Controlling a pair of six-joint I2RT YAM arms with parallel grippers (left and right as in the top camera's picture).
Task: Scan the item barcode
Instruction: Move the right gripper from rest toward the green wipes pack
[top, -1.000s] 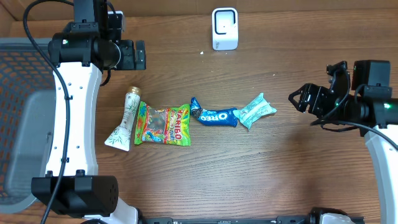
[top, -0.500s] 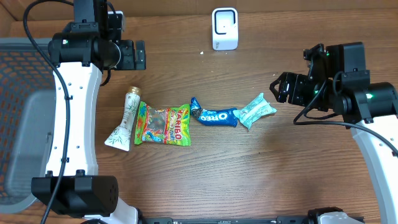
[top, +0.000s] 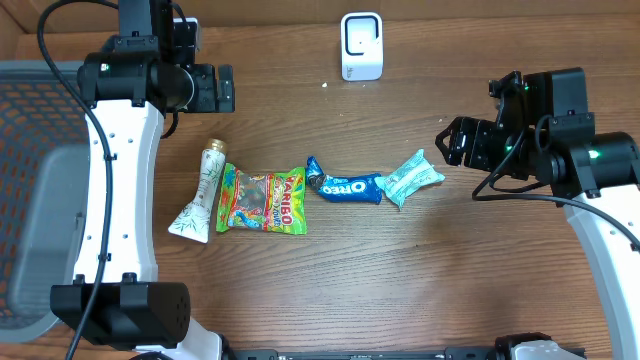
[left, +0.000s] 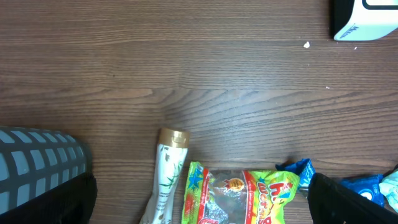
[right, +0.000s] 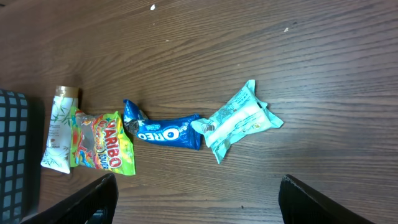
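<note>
– Grippers first: how do they stand from overhead?
– Left gripper (top: 226, 88) is spread wide, up beyond the row of goods. Right gripper (top: 445, 143) is spread too, near the teal packet (top: 411, 177) but apart from it. Neither pinches anything.
– And the goods to scan?
– Four of them lie in one row on the wooden table (top: 400, 290): a white tube (top: 203, 192) with a gold cap, a Haribo bag (top: 262, 201) just beside it, an Oreo pack (top: 345, 186), then the teal packet at the Oreo's end. One white scanner (top: 361, 45) stands at the far edge, well apart from the row. One grey mesh basket (top: 35, 180) sits at the left.
– Left wrist view?
– Its dark fingers (left: 354, 202) fill the bottom corners, far apart. The scanner's corner shows at top right, along with the tube's capped end, the bag's top, and only slivers of the Oreo pack and the packet.
– Right wrist view?
– Fingers (right: 336, 199) sit at both bottom corners. All four goods appear whole, with the basket's mesh at the left edge. The scanner lies outside this view.
</note>
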